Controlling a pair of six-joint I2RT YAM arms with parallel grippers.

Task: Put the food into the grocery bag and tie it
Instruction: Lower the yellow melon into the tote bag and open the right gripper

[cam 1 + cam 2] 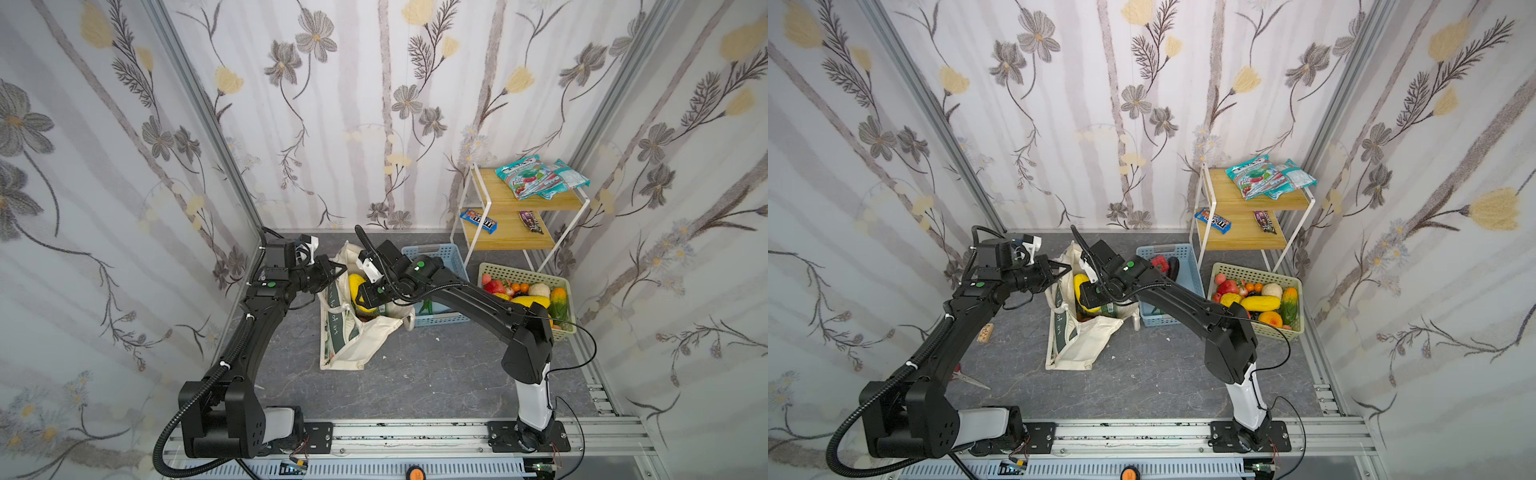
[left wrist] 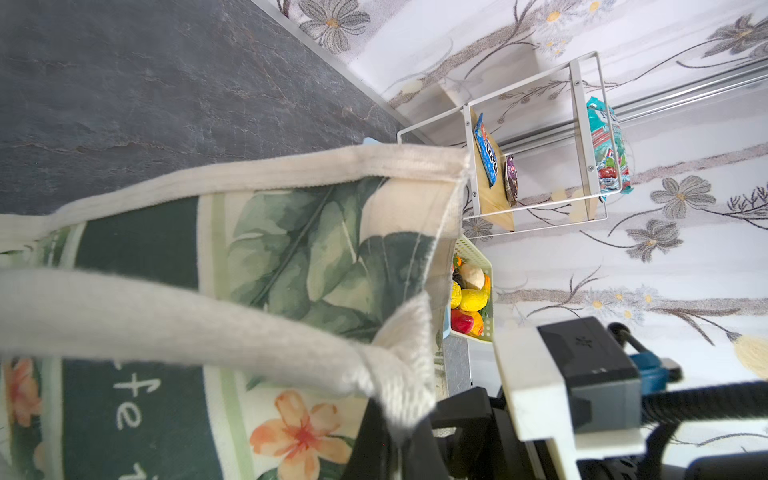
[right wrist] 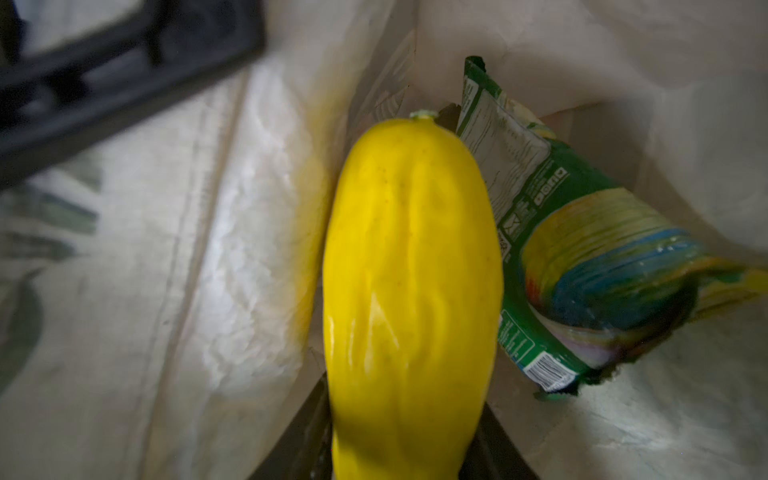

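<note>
Left fingers (image 1: 334, 272) pinch the grocery bag (image 1: 357, 345) handle; right fingers (image 3: 307, 436), angled down inside, grip yellow squash (image 3: 411, 270)

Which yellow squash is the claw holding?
The squash in the right claw, inside the bag beside the green packet; the other squash lies loose in the yellow basket.

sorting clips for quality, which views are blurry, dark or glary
Right wrist view: dim inside the grocery bag, glare streaks on the yellow squash, snack packet partly soft. Left wrist view: near bag handle blurred, shelf crisp. Both top views: evenly lit, sharp, edges bowed by the wide lens.
</note>
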